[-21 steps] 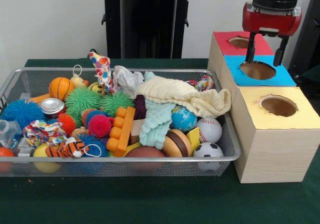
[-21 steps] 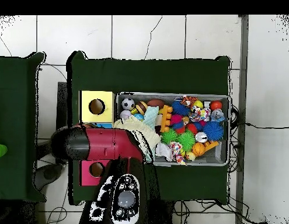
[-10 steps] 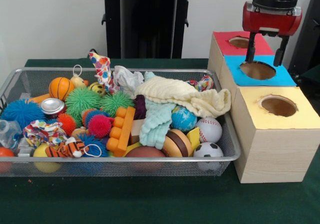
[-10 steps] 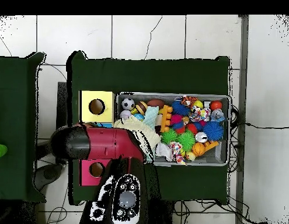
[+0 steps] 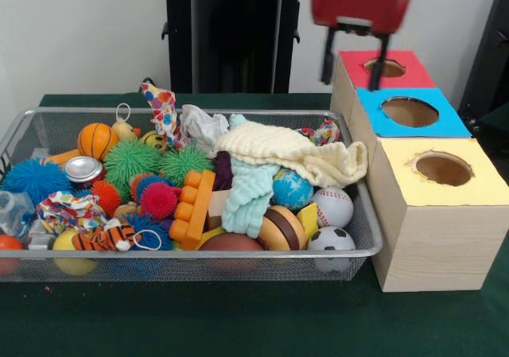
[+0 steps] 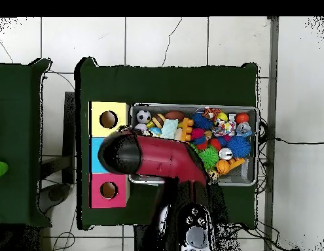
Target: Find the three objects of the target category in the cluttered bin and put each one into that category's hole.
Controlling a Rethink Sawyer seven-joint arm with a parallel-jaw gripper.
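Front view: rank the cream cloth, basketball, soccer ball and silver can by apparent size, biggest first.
1. cream cloth, clearly largest.
2. basketball.
3. soccer ball, close to the basketball, but it sits nearer the camera and is partly hidden by the bin rim, so that order is unsure.
4. silver can, only its top shows.

- The gripper (image 5: 355, 57) is motion-blurred in the front view, its top cut off by the edge.
- In the overhead view the arm (image 6: 158, 159) hides the cream cloth (image 5: 293, 152) and much of the bin (image 6: 257, 145).
- The blue box's hole (image 5: 409, 111) is hidden overhead.
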